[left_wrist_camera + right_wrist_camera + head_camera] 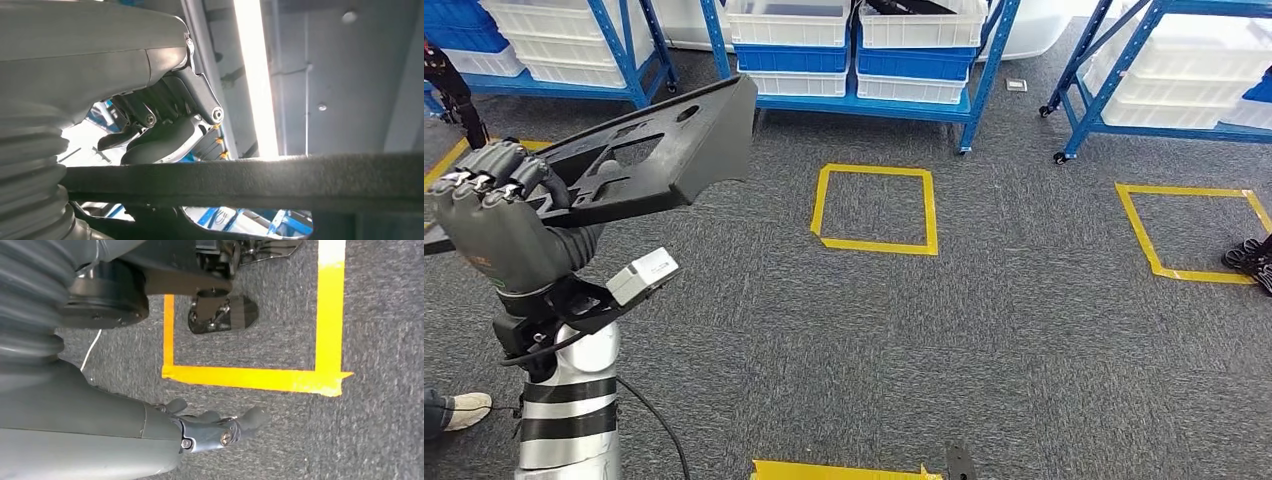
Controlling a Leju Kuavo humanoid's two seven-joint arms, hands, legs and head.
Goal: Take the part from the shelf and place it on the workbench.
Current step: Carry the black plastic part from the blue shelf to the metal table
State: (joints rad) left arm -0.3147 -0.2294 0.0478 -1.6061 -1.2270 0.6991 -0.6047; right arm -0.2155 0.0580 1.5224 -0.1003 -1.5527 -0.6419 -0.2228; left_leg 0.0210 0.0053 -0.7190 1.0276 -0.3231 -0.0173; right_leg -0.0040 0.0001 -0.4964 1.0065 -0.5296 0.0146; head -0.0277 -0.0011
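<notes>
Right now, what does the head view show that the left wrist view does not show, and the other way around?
Head view alone: the grey carpet floor, yellow tape squares, white and blue bins on blue shelves, and a person's shoe.

Left wrist view alone: the ceiling with a long bright lamp.

Both: the left hand gripping the flat black part, whose edge crosses the wrist picture.
</notes>
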